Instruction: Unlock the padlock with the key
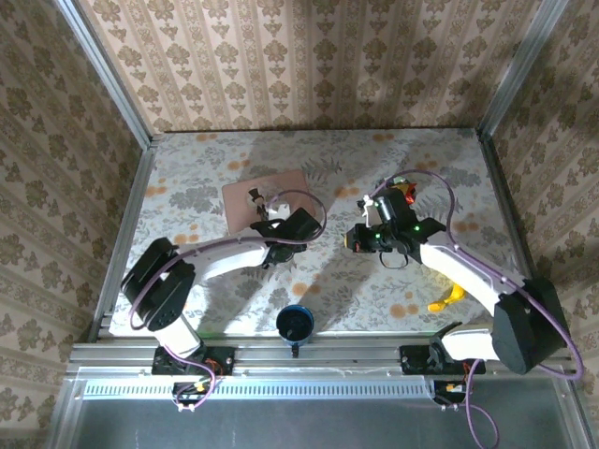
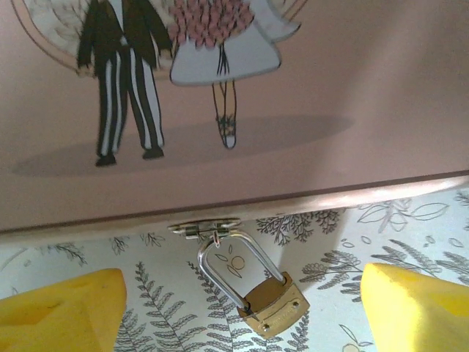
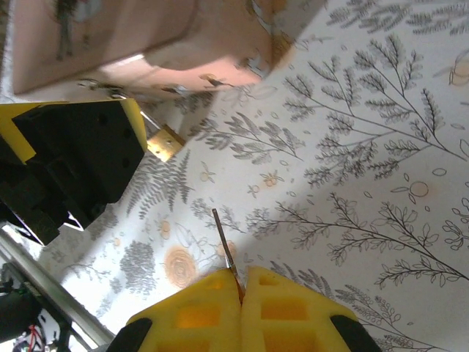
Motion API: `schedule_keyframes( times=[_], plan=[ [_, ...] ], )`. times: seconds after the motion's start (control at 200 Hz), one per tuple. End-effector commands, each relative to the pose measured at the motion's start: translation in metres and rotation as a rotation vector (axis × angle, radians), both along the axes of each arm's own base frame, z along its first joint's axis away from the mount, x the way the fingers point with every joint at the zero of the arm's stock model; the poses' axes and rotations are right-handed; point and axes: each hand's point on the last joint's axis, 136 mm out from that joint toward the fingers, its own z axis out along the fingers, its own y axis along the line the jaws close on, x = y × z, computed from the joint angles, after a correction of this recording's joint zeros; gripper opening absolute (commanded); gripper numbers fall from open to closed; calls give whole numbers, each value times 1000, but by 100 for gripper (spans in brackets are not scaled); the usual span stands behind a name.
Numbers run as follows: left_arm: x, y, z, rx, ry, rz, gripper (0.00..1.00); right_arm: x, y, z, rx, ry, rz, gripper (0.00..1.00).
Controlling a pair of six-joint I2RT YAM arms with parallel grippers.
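Left wrist view: padlock [image 2: 272,306] hangs by its shackle from the hasp [image 2: 211,230] on the pink box [image 2: 293,147] front edge, body lying on the floral table [image 2: 168,308]. Left gripper [image 2: 242,293] jaws spread wide, one either side of it. Right gripper [image 3: 242,290] pinched together on the key [image 3: 224,249], blade aimed toward the padlock, not touching it

The floral desk [image 1: 187,178] is carrying a pink box [image 1: 267,201] at ten o'clock, a dark blue cup [image 1: 296,325] at six, a yellow toy [image 1: 447,297] at four; the padlock [image 2: 275,308] is lying at the box's front edge.
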Motion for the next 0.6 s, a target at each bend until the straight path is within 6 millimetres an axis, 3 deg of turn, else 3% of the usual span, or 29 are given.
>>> schedule_keyframes(
  times=[0.0, 0.2, 0.35, 0.595],
  plan=[
    [1, -5, -4, -42, -14, 45, 83, 3, 6, -1, 0, 26, 31, 0],
    [9, -1, -24, -67, -25, 92, 79, 9, 8, -16, -13, 53, 24, 0],
    [12, 6, -37, -55, -6, 130, 71, 12, 7, -17, -27, 47, 12, 0],
    [12, 10, -54, -7, 24, 119, 70, 15, 6, -14, -25, 22, 6, 0]
  ],
)
